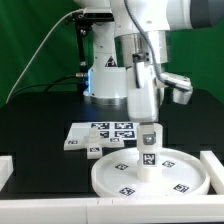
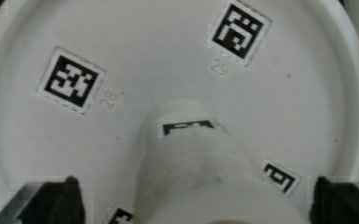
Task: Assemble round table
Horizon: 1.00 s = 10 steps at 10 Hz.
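Your hand [image 1: 149, 132] sat spread, straddling the top of the upright leg [image 1: 149, 158] on the round disc [image 1: 185, 182].

The round disc [image 1: 175, 180] lies on the counter [image 1: 40, 118] near its front edge, toward the exterior view's right. The leg [image 1: 148, 160] stands upright on the disc, about at its middle. The fingers of the claw [image 1: 148, 142] stand on either side of the leg, apart from it. Behind the disc, toward the exterior view's left, lies the marker board [image 1: 100, 130]. The cross-shaped base [image 1: 95, 151] sits between board and disc, just beside both.
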Each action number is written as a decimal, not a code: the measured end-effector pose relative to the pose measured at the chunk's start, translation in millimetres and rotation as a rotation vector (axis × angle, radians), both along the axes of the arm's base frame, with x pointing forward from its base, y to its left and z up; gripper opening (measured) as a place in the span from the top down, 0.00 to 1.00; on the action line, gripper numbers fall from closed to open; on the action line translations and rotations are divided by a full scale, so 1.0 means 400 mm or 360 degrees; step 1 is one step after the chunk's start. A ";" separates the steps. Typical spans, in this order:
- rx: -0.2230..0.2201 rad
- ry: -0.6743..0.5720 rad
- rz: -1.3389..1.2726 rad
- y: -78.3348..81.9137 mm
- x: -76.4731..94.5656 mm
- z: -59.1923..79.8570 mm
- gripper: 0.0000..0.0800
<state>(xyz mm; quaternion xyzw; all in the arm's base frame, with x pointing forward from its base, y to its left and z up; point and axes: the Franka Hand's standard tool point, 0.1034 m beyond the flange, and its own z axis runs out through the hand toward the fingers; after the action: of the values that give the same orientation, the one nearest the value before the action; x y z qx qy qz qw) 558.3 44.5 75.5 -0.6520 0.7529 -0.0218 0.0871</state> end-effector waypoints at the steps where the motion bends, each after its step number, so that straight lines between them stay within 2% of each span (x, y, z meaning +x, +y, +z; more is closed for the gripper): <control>1: -0.0042 -0.0028 0.0273 0.009 0.001 0.000 0.19; 2: -0.0079 -0.0047 0.0531 0.018 -0.002 -0.002 0.19; 5: -0.0126 -0.0062 0.0805 0.021 -0.006 -0.005 0.19; 8: -0.0288 -0.0120 0.1731 -0.006 0.004 -0.001 0.19; 9: -0.0328 -0.0121 0.1959 -0.007 0.004 -0.001 0.19; 10: -0.0385 -0.0145 0.1976 -0.002 0.003 0.002 0.19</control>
<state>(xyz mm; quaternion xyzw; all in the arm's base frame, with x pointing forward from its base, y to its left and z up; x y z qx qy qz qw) 559.6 43.6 76.5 -0.9708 0.2223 -0.0799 0.0412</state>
